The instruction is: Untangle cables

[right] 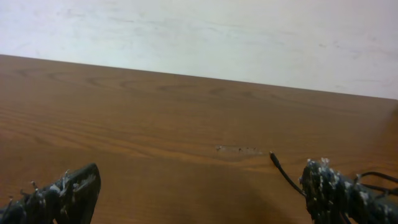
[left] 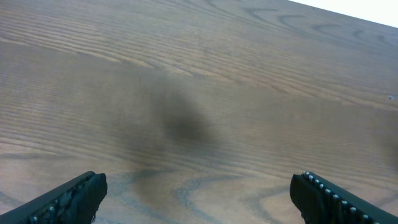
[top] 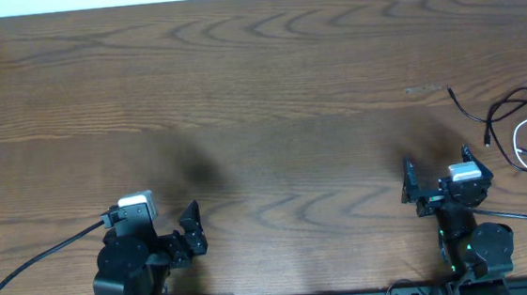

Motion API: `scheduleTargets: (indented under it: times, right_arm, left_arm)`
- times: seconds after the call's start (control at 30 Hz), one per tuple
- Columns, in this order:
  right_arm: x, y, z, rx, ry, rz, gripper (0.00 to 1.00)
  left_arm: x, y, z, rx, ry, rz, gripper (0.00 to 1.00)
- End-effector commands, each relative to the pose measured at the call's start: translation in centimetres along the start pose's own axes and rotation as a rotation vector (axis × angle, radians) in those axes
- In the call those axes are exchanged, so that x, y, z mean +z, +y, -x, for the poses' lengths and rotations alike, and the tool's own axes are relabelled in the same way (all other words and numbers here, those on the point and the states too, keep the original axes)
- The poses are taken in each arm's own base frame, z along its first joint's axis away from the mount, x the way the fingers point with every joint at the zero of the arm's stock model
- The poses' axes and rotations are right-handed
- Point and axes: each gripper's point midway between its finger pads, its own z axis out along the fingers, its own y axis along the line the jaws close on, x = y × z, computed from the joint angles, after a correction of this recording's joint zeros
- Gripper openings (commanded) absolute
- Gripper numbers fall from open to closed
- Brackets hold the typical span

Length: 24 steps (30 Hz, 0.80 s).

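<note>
My left claw [top: 193,233] and right claw [top: 410,185] are hanging spread. Overhead is showing the black cable [top: 510,102] and white cable [top: 517,142] at far right — my right wrist is catching only black.

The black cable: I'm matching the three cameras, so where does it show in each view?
Overhead: the black cable lies at the far right edge, about mid-height.
Left wrist: not in it.
Right wrist: lower right, with its plug end pointing up and left.
Shared landmark: a pale scuff just left of that plug end, in the overhead and right wrist views.
</note>
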Motion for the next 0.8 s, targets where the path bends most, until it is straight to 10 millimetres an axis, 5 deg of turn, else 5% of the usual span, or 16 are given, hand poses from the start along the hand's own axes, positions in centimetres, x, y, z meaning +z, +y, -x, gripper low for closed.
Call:
scheduleTargets:
  times: [0.0,0.4,0.77]
  right_arm:
    - [0.0,-0.1,0.0,0.016,-0.001,-0.006,0.99]
    - [0.0,-0.1,0.0,0.016,-0.001,-0.006,0.99]
    - [0.0,-0.1,0.0,0.016,-0.001,-0.006,0.99]
  left_arm:
    - [0.0,0.9,0.0,-0.001,-0.008,0.04,0.99]
    - [1.5,4.3,1.1,-0.129,-0.181,0.151,0.99]
    - [3.4,5.4,2.2,-0.152,-0.454,0.103,0.99]
